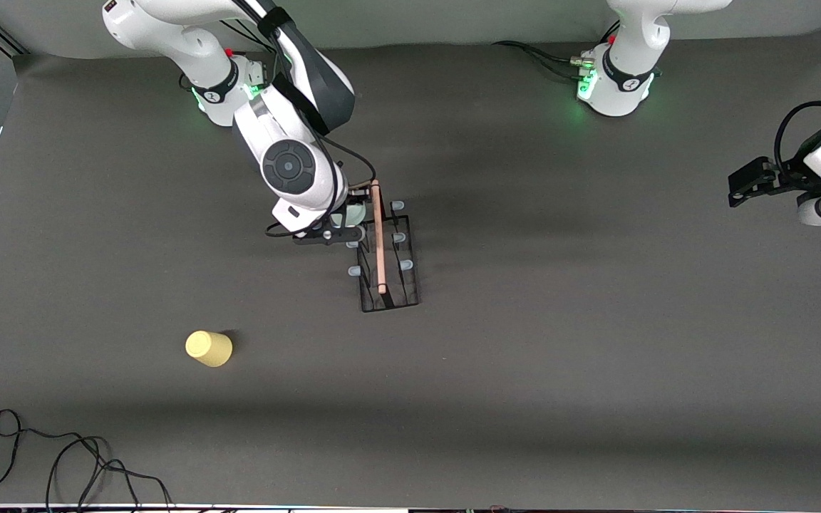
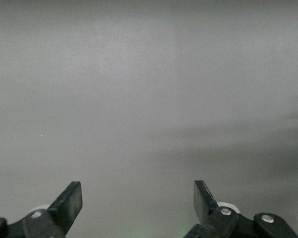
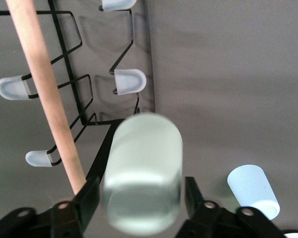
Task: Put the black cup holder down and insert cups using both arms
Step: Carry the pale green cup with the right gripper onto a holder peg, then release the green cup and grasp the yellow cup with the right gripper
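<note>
**Tabletop inventory: rack, three cups, two arms**

1. Black cup holder (image 1: 388, 249). We find it standing on the dark tabletop (image 1: 560, 356) near the middle, somewhat toward the right arm's end. Its light wooden rod handle (image 1: 378, 235) runs along the top, and pale-tipped pegs (image 3: 129, 81) stick out on both sides. We see one cup seated on a peg.

2. Mint green cup (image 3: 143, 173). We record it let go between the opening fingers of the right end effector (image 1: 330, 234), on a peg of the holder at the end nearest the robots' bases. In the right wrist view the cup lies close to the rod handle; we cannot tell whether it touches it.

3. Light blue cup (image 3: 253, 191). We see it only in the right wrist view, on the tabletop near the mint green cup and apart from the holder.

4. Yellow cup (image 1: 209, 348). We log it on the tabletop, nearer to the front camera than the holder, well apart from it, toward the right arm's end.

5. Left end effector (image 2: 138, 203). It waits over bare tabletop at the left arm's end, fingers spread apart, holding nothing.

6. Black cable (image 1: 61, 463). We note it looped along the tabletop edge nearest the front camera.
</note>
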